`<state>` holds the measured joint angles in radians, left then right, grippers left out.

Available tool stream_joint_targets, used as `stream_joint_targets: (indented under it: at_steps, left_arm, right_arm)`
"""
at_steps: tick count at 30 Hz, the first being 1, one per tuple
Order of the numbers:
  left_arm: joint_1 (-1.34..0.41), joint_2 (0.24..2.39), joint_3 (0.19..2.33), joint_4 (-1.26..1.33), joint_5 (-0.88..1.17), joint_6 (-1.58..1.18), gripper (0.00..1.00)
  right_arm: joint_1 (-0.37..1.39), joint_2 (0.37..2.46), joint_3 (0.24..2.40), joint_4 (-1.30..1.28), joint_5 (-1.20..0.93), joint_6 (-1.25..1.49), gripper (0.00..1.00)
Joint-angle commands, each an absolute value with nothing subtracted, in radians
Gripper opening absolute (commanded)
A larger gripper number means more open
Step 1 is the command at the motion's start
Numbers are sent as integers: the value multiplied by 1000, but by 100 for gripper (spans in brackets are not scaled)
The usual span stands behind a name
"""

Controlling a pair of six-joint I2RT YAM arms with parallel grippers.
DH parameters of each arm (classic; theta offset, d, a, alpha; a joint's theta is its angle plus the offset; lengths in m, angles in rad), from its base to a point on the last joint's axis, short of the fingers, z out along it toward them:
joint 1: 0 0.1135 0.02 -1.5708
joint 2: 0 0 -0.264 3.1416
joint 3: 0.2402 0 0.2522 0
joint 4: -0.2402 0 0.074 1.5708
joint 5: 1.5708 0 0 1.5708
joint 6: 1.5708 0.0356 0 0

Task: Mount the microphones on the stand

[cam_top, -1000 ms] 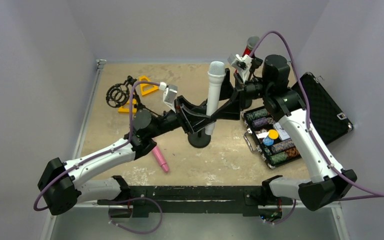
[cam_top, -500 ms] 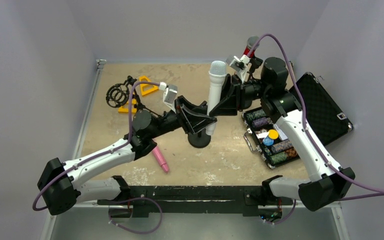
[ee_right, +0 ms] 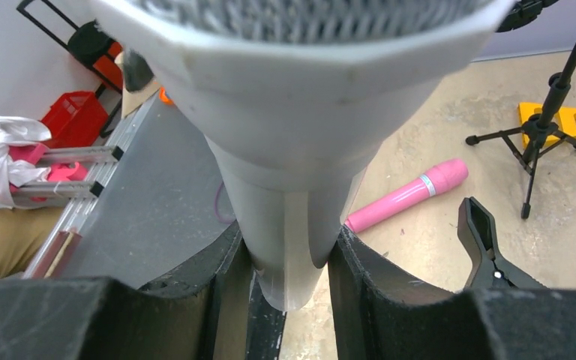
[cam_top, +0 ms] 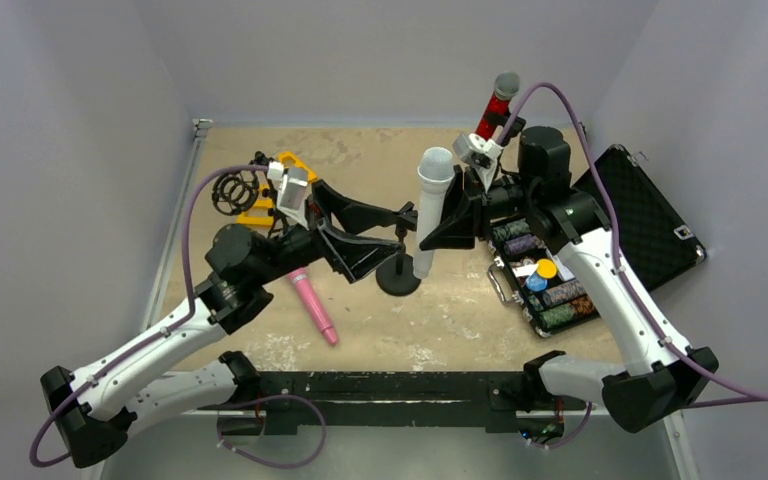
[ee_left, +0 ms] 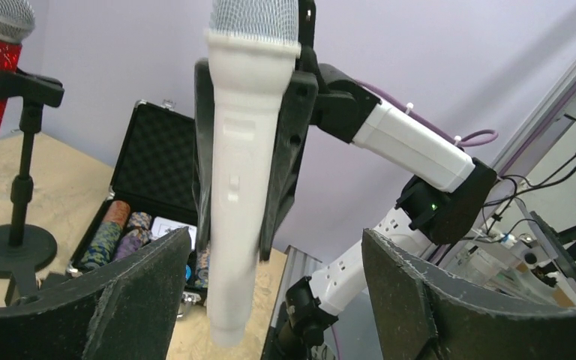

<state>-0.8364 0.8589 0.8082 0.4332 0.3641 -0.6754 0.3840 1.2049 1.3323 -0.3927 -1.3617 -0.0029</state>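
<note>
The white microphone (cam_top: 430, 205) hangs upright over the table's middle, and my right gripper (cam_top: 440, 217) is shut on its body. In the right wrist view the white microphone (ee_right: 292, 187) is pinched between both pads of my right gripper (ee_right: 289, 255). My left gripper (cam_top: 387, 238) stands open just left of it, apart from it. From the left wrist, the white microphone (ee_left: 244, 172) is ahead of my left gripper (ee_left: 276, 251), not touching it. The red microphone (cam_top: 495, 103) sits in a stand clip (ee_left: 22, 86) at the back. The pink microphone (cam_top: 312, 305) lies on the table. A round-based stand (cam_top: 398, 277) is below the white one.
An open black case (cam_top: 650, 215) with poker chips (cam_top: 545, 290) lies at the right. A small tripod stand (cam_top: 240, 190) and yellow pieces (cam_top: 295, 170) are at the back left. A black clip (ee_right: 487, 244) shows near the pink microphone (ee_right: 409, 195).
My left gripper has opened, let go of the white microphone and drawn back to the left. My right gripper closed on the microphone and holds it upright.
</note>
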Motion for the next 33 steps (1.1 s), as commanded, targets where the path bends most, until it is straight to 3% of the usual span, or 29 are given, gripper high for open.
stream_joint_targets:
  at_steps: [1, 9, 19, 22, 23, 24, 25, 27, 30, 33]
  left_arm:
    - [-831, 952, 973, 300, 393, -574, 87]
    - [-839, 1113, 1157, 226, 469, -511, 79]
    - [-842, 1176, 1220, 183, 486, -450, 53]
    - [-842, 1192, 1233, 203, 525, -453, 33]
    - [-842, 1197, 1237, 210, 544, -459, 23]
    - [-842, 1201, 1238, 220, 556, -465, 5]
    - [-843, 1199, 1235, 224, 562, -469, 0]
    - [-841, 1181, 1216, 234, 563, -472, 0]
    - [-834, 1113, 1163, 231, 533, -455, 0]
    - [-821, 1021, 1113, 171, 500, -422, 0]
  right_arm:
    - [423, 1193, 1328, -507, -1318, -175, 0]
    - [447, 1203, 1338, -553, -1289, -224, 0]
    - [458, 1212, 1333, -566, -1289, -243, 0]
    - [459, 1215, 1333, -568, -1290, -245, 0]
    - [459, 1215, 1333, -569, -1289, -247, 0]
    - [461, 1215, 1333, -569, -1289, -248, 0]
    - [460, 1215, 1333, -570, -1285, -251, 3]
    - [459, 1210, 1332, -578, -1275, -264, 21]
    - [459, 1195, 1332, -609, -1251, -313, 57]
    - [449, 1179, 1331, -672, -1190, -414, 85]
